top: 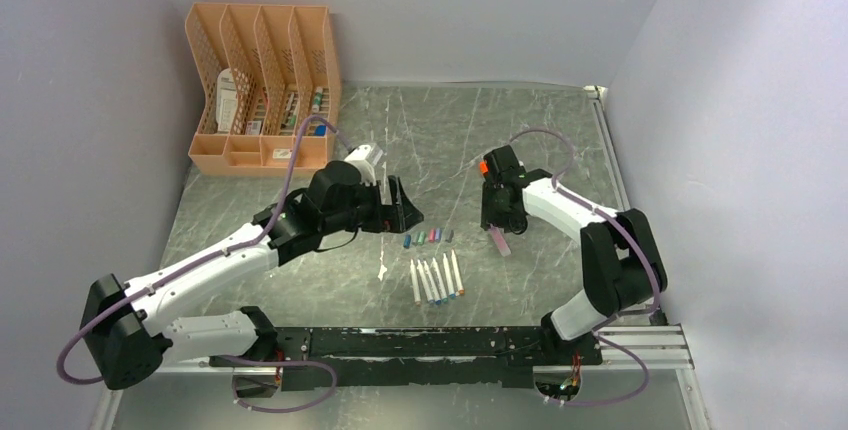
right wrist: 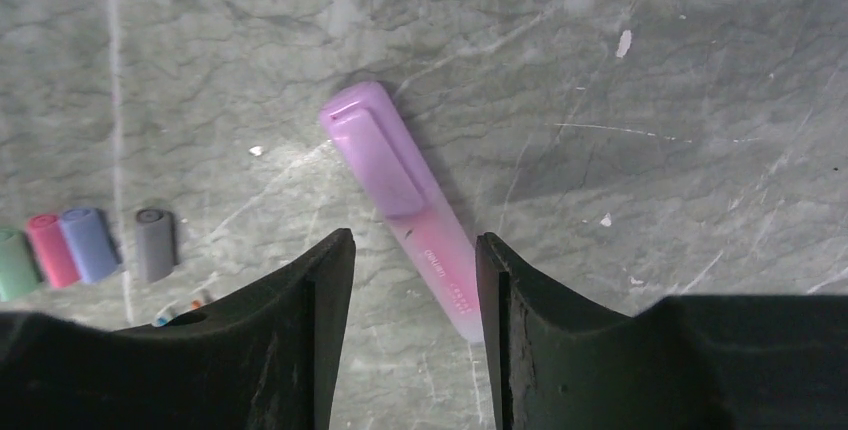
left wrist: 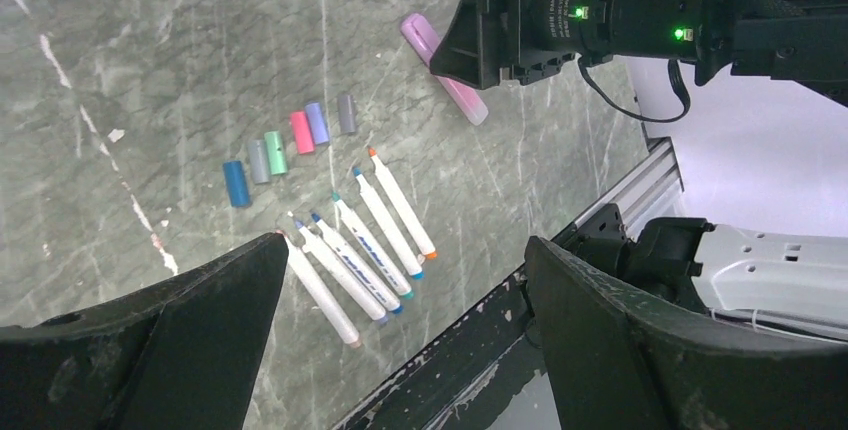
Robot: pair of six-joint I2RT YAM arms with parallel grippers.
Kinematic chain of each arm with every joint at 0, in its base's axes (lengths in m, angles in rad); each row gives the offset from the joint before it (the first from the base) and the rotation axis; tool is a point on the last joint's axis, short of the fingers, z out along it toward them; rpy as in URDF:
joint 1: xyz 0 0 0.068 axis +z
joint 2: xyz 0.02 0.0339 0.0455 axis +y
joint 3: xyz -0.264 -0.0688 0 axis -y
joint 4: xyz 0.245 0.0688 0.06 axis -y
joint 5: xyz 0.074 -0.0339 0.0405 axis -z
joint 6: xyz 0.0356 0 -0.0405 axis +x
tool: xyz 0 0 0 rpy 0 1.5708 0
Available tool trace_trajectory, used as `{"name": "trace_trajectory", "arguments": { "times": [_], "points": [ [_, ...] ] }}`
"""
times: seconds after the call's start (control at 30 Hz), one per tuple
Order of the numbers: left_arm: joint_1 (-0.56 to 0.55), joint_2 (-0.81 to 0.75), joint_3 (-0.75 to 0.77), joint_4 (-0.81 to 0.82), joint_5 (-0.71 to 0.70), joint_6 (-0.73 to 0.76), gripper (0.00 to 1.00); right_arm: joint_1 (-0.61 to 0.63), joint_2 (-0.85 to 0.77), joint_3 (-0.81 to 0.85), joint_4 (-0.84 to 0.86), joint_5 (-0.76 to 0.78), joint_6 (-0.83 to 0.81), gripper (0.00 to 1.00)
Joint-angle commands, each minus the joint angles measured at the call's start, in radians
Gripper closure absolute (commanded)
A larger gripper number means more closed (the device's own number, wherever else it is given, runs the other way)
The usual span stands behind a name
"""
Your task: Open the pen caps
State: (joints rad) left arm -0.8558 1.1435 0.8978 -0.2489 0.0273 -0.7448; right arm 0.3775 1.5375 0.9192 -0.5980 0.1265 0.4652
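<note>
A row of loose pen caps (top: 428,237) lies mid-table: blue (left wrist: 236,183), grey (left wrist: 259,161), teal (left wrist: 276,152), pink (left wrist: 301,132), lilac-blue (left wrist: 317,123) and grey (left wrist: 346,113). Several uncapped white pen barrels (left wrist: 360,240) lie just in front of them. A pink highlighter (right wrist: 440,260) with its pale purple cap (right wrist: 375,145) still on lies flat on the table (top: 560,140). My right gripper (right wrist: 413,245) is open and straddles the highlighter's pink body, which is close to the right finger. My left gripper (left wrist: 405,250) is wide open and empty, above the pens. No orange cap shows.
An orange file organizer (top: 262,85) stands at the back left. A black rail (top: 440,342) runs along the near edge. A small white scrap (top: 382,271) lies left of the pens. Walls close in on both sides.
</note>
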Motion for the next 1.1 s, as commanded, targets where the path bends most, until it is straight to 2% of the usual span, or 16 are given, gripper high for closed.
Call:
{"name": "trace_trajectory", "arguments": {
  "times": [0.0, 0.27, 0.47, 0.6, 0.77, 0.97, 1.07],
  "points": [
    [0.025, -0.035, -0.042, -0.010, -0.009, 0.013, 0.00, -0.010, 0.034, -0.028, 0.044, 0.045, -0.014, 0.53],
    [0.043, -0.012, -0.054, 0.020, 0.034, 0.011, 0.00, -0.011, 0.107, -0.073, 0.089, 0.043, -0.016, 0.59],
    [0.045, 0.030, -0.035, 0.046, 0.070, 0.009, 0.00, 0.000, 0.097, -0.066, 0.087, -0.010, -0.023, 0.88],
    [0.045, 0.064, -0.027, 0.087, 0.122, 0.000, 0.00, 0.020, 0.016, -0.048, 0.059, -0.037, -0.033, 0.96],
    [0.046, 0.096, -0.049, 0.232, 0.245, -0.030, 0.00, 0.032, -0.186, -0.012, 0.005, -0.138, -0.074, 0.98],
    [0.046, 0.138, -0.056, 0.409, 0.324, -0.102, 0.00, 0.034, -0.404, 0.001, 0.015, -0.477, -0.108, 0.99],
    [0.047, 0.148, -0.068, 0.485, 0.327, -0.144, 0.00, 0.039, -0.468, 0.002, 0.012, -0.562, -0.097, 0.98]
  ]
}}
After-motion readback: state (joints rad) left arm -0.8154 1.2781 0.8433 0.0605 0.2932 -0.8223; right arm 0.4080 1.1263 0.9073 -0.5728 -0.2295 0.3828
